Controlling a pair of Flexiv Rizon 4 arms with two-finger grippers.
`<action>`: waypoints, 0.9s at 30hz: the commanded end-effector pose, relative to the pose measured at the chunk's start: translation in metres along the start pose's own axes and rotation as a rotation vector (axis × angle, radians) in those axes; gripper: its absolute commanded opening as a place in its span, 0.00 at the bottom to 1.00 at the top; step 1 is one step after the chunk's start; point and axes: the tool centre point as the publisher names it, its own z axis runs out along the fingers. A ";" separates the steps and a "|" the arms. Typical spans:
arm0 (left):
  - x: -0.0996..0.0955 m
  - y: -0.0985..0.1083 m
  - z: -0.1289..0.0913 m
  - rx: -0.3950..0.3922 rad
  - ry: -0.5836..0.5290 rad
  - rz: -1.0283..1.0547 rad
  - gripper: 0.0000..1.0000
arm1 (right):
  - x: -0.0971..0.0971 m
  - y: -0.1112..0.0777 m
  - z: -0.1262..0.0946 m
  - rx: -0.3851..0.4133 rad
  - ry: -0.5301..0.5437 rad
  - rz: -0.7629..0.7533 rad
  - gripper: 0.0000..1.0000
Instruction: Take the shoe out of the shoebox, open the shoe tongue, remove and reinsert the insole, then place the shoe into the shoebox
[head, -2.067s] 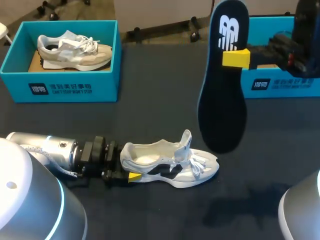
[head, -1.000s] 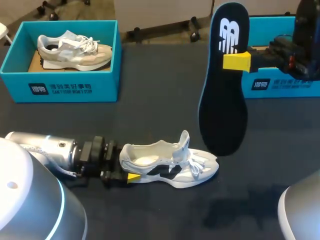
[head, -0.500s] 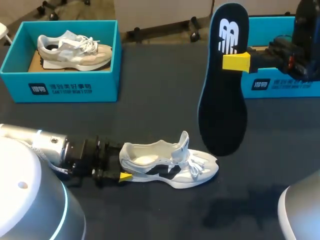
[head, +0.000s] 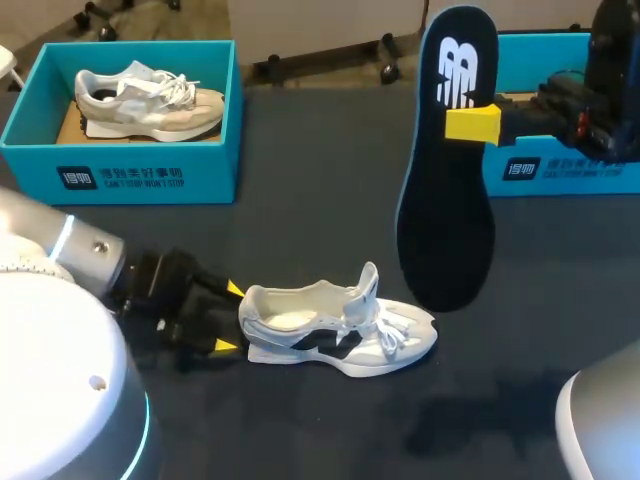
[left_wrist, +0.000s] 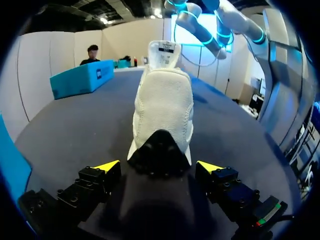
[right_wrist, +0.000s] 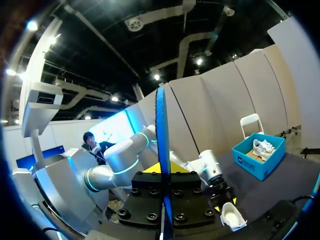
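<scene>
Left shoebox (head: 120, 178) far-left on dark table (head: 300, 220), second sneaker (head: 150, 100) inside. Right shoebox (head: 560, 170) far-right, partly hidden by insole (head: 447, 180) and right arm. White shoe (head: 340, 335) flat on table near front, outside both boxes, tongue raised, toe pointing right. Left gripper (head: 228, 318) at heel: fingers spread wide, one per side, no contact. Right gripper (head: 472, 122) clamped on insole, held upright above shoe's toe end.

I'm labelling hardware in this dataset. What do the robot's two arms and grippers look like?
The left arm and right arm have rounded silver-grey shells with thin cyan light rings, turning black and blocky at the wrist. The left gripper and right gripper are black and bolted, with bright yellow wedge tips.
</scene>
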 end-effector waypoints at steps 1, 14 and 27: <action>0.007 -0.010 -0.009 -0.378 -0.052 0.113 1.00 | -0.004 0.002 0.003 0.006 0.005 0.001 0.00; 0.005 -0.021 -0.012 -0.441 -0.022 0.126 1.00 | -0.004 0.002 0.003 0.006 0.005 0.001 0.00; -0.008 -0.027 -0.022 -0.749 -0.005 0.182 1.00 | -0.004 0.002 0.003 0.006 0.005 0.001 0.00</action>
